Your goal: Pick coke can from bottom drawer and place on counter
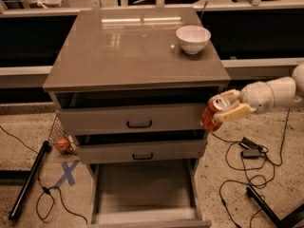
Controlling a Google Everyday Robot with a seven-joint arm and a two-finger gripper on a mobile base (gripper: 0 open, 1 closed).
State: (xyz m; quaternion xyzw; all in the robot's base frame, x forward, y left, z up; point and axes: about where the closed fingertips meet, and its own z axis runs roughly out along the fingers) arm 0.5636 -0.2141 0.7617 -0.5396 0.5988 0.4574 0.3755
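Observation:
My gripper (pixel 223 109) is shut on the coke can (pixel 212 115), a small red can with a silver top. It holds the can tilted in the air at the cabinet's right side, level with the top drawer and just below the counter's edge. The white arm reaches in from the right. The counter (pixel 128 46) is a glossy grey-brown top reflecting ceiling lights. The bottom drawer (pixel 142 194) is pulled out, showing a bare grey floor.
A white bowl (pixel 193 38) stands at the counter's back right. The two upper drawers (pixel 137 120) with black handles stand slightly open. Cables and a power brick (pixel 249 148) lie on the floor at right. A black bar (pixel 28 179) and blue tape cross (pixel 68 172) lie at left.

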